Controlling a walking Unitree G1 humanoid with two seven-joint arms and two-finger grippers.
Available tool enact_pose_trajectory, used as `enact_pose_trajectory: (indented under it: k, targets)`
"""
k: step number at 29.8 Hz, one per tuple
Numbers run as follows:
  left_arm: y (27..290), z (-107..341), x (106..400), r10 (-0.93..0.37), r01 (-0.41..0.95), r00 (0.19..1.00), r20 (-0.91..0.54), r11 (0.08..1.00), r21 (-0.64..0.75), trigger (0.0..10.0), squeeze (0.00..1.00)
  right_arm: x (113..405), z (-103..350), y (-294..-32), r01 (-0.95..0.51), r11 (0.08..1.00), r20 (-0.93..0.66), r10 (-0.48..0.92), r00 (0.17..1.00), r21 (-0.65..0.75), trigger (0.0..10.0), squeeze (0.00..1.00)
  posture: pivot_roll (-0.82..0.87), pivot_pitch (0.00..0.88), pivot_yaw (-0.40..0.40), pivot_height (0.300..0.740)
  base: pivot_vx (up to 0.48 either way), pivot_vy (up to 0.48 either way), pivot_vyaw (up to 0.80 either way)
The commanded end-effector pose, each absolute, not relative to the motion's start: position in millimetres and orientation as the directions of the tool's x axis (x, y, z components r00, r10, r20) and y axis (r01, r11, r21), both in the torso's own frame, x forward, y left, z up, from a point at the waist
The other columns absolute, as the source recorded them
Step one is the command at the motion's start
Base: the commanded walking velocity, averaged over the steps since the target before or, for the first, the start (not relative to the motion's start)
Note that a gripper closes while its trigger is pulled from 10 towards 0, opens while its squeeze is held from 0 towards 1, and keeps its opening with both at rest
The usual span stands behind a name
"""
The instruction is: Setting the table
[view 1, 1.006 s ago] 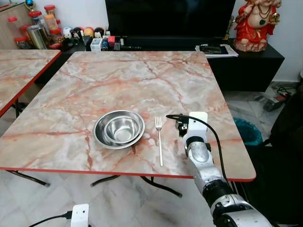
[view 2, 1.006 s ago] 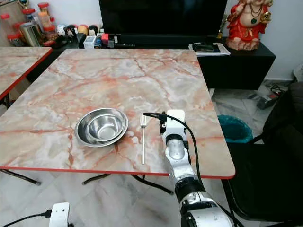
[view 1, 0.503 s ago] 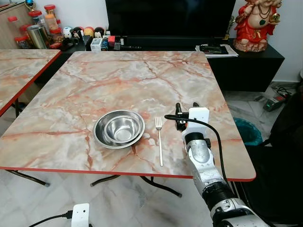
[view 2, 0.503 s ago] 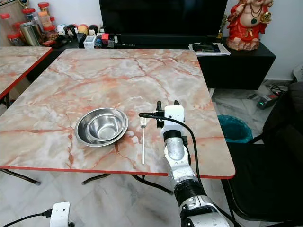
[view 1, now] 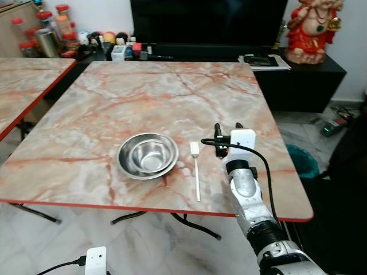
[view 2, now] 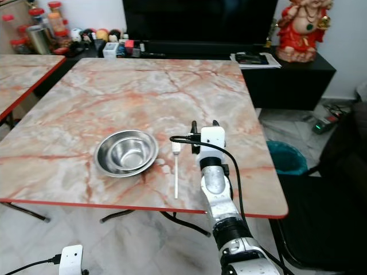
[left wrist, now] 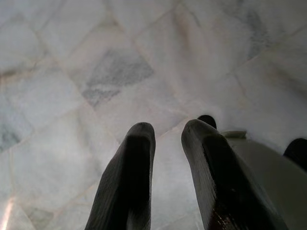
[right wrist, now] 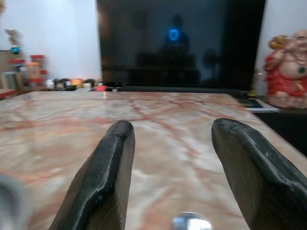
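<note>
- In the left eye view, we saw the long silver metal fork (view 1: 196,169) lying flat on the pink-veined marble table with a red edge (view 1: 172,91), tines pointing away from us, handle toward the near edge. The right gripper (view 1: 227,126) stood just beside it on the right, level with the tines, its two black fingers set apart and not touching the fork. The pair of nested round stainless-steel bowls (view 1: 147,156) sat just to the fork's left, close but apart from it.
- In the same view, the white wrist housing of the left gripper (view 1: 96,260) hung low beneath the table edge, over the pale floor.
- In the right eye view, a red seated figurine (view 2: 300,30) stood on the black low cabinet (view 2: 298,77) behind the table, next to a large dark television screen (view 2: 198,22). Small jars and bottles (view 2: 40,31) were clustered at the far left; we could read no label or writing on any of them.
- In the left wrist view, the left gripper's fingers (left wrist: 129,182) pointed down at grey-white marble floor tiles (left wrist: 72,81), a narrow gap between them, gripping nothing.
- In the right wrist view, the right gripper's fingers (right wrist: 103,184) stood wide apart above the tabletop, with a blurred shiny metal spot on the table between them.
</note>
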State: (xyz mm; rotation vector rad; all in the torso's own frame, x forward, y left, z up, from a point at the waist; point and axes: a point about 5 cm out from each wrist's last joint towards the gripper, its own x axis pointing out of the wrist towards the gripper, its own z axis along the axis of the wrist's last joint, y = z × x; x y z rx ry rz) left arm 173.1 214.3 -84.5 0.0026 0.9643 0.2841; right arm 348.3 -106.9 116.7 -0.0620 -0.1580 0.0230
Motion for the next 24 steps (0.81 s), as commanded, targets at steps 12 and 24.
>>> enact_pose_trajectory:
  k: [12,24]
  targets:
    - [215.7,-84.5,172.2,0.252,-0.256,0.535,-0.807,0.958,0.129,10.0,0.00,349.2,131.8,-97.0,-0.049,0.996,0.231,0.064,0.971,-0.074,10.0,0.00,0.01,0.000,-0.003,0.719,0.000,0.319,0.00]
    - [217.4,-84.6,171.3,0.254,-0.255,0.533,-0.807,0.958,0.133,10.0,0.00,347.9,134.2,-93.9,-0.055,0.995,0.245,0.073,0.967,-0.080,10.0,0.00,0.01,0.000,0.006,0.719,0.000,0.039,0.00]
